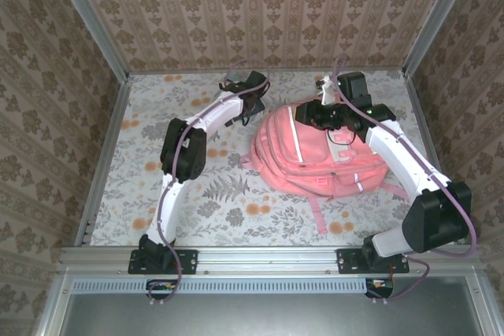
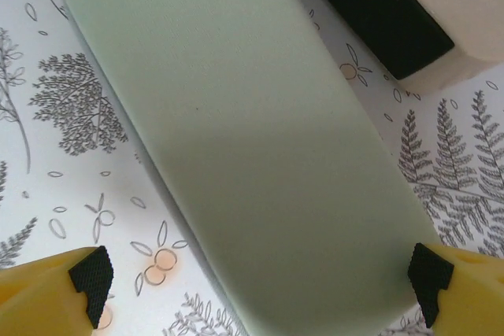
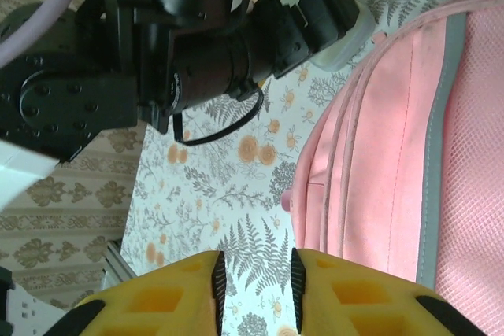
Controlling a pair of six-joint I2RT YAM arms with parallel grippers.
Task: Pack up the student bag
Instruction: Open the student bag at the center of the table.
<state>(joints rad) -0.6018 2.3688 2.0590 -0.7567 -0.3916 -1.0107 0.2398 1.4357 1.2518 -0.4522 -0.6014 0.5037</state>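
The pale green oblong thing (image 2: 252, 139) runs off the left wrist picture's top and bottom edges. The black-and-cream block (image 2: 409, 13) is cropped at the corner. From above, the right arm (image 1: 394, 147) covers the far end of the student bag (image 1: 307, 159).

The student bag (image 1: 315, 155) is soft pink cloth, with an open mesh panel (image 3: 482, 163) and a smooth grey stripe (image 3: 439, 139). Left of the bag, a pale green case (image 2: 236, 139) looks smooth and matt on the matt printed table cover (image 2: 63, 163). The left gripper (image 2: 260, 281) has yellow plastic fingers (image 2: 35, 293) with grainy black pads (image 2: 90, 277).
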